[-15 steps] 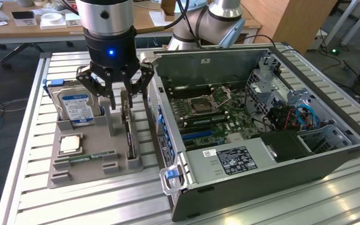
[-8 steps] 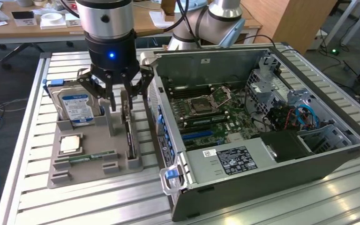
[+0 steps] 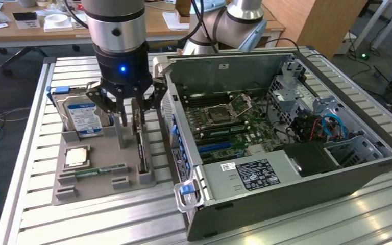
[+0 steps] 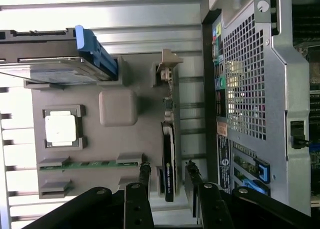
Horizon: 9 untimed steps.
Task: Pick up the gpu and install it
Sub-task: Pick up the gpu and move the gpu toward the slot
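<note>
The gripper [image 4: 168, 171] is hovering, fingers apart, straddling the gpu [image 4: 168, 149], a thin dark card standing on edge in the grey holder [image 3: 80, 193] with a gap either side. A RAM stick [image 3: 100, 170], CPU [image 3: 77, 155] and hard drive [image 3: 83, 118] are resting beyond it, and the open computer case [image 3: 359, 153] is standing close on its other side.

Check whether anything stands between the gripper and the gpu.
Nothing visible does. The gripper hangs open right over the gpu, a finger on each side of the card, which stands on edge in the gray tray, beside the computer case.
</note>
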Each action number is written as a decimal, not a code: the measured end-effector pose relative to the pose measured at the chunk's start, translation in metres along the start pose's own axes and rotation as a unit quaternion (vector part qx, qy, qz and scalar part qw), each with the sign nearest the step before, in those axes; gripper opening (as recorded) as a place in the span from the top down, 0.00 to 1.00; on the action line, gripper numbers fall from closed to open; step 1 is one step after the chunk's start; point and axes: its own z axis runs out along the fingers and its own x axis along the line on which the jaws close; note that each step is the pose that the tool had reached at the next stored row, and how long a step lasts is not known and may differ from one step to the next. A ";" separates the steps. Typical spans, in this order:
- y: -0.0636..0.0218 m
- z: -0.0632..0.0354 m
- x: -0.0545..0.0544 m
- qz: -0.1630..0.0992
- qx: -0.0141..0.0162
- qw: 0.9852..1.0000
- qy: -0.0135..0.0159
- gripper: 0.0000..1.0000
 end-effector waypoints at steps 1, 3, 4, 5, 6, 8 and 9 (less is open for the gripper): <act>-0.0001 0.0018 0.000 0.000 0.000 1.000 0.000 0.58; -0.0002 0.0054 0.000 0.000 0.000 1.000 0.000 0.58; -0.0003 0.0072 0.000 0.000 0.000 1.000 0.000 0.58; -0.0003 0.0088 0.000 0.000 0.000 1.000 0.000 0.58; -0.0003 0.0095 0.000 0.000 0.000 1.000 0.000 0.58; -0.0004 0.0100 0.000 0.000 0.000 1.000 0.000 0.58; -0.0004 0.0109 0.000 0.000 0.000 1.000 0.000 0.58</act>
